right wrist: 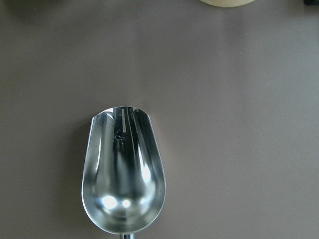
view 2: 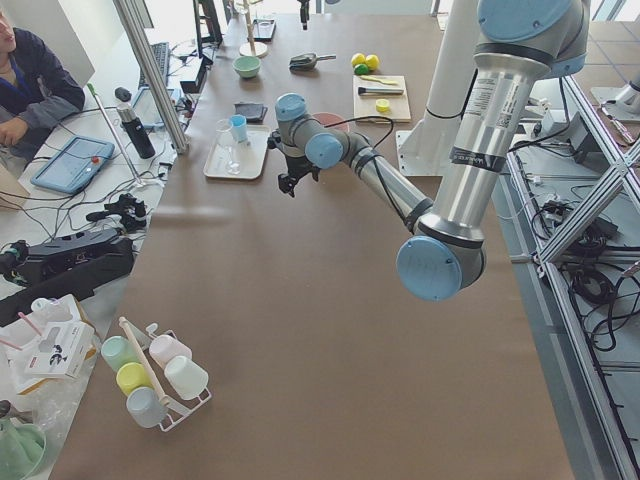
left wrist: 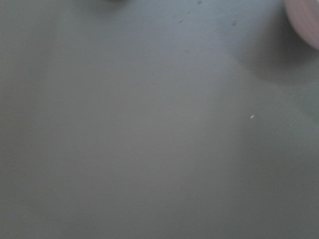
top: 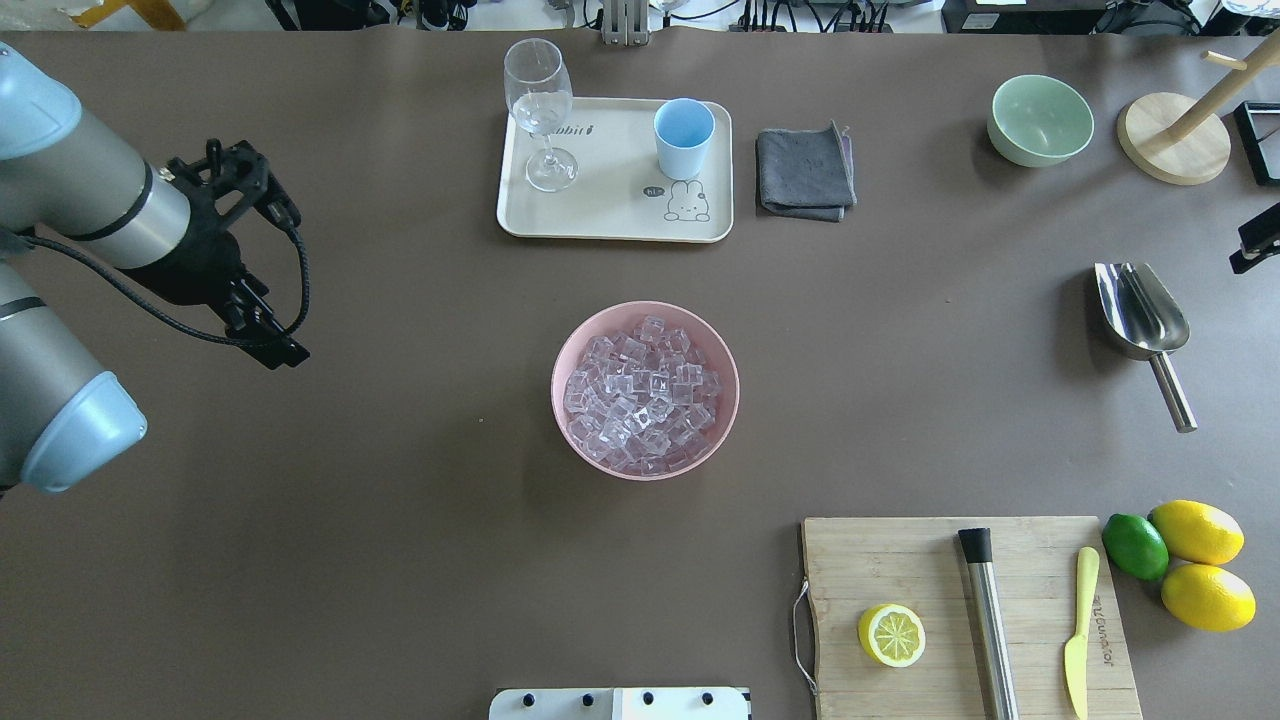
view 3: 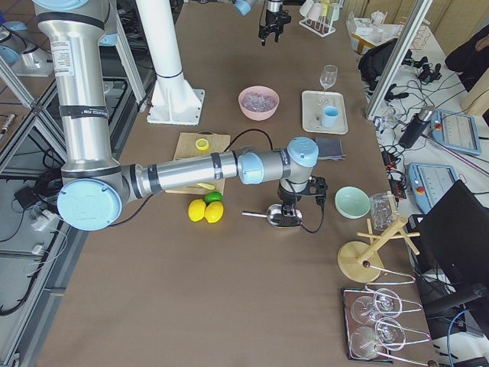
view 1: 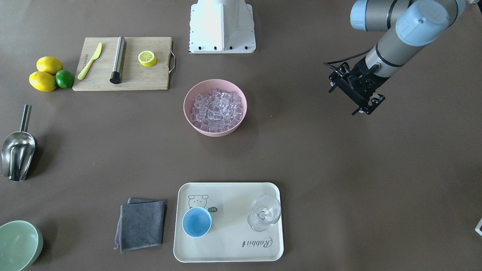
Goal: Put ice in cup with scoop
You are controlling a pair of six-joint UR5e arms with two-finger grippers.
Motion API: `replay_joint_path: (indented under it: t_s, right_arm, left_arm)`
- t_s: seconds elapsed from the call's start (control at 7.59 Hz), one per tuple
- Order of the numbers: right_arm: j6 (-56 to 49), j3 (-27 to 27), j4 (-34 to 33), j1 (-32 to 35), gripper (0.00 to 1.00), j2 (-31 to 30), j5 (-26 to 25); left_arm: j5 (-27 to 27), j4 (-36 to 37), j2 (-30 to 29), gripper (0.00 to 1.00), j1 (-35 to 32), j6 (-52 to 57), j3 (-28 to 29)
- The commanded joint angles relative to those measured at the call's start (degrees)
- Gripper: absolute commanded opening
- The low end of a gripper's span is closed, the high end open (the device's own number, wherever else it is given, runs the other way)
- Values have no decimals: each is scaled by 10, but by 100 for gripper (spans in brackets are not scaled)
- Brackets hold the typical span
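The steel scoop lies on the table at the robot's far right, empty, and fills the right wrist view. My right gripper hovers just above the scoop; I cannot tell whether it is open or shut. The ice is heaped in a pink bowl at the table's middle. The light-blue cup stands empty on a cream tray. My left gripper hangs open and empty over bare table, far left of the bowl.
A stemmed glass shares the tray. A grey cloth, a green bowl and a wooden stand lie along the far edge. A cutting board holds a lemon half, steel cylinder and knife; lemons and a lime sit beside it.
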Motion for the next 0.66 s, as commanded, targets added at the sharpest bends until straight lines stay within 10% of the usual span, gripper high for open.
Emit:
replay_joint_path:
  t_s: [0.0,0.53]
  right_arm:
    - [68,-53,192,-41,100,-35,3]
    - [137,-42,254,-81,100,-72,31]
  left_arm:
    - [15,-185,-32,98,80,-3,47]
    - [46,-400,-39,98,128,33,150]
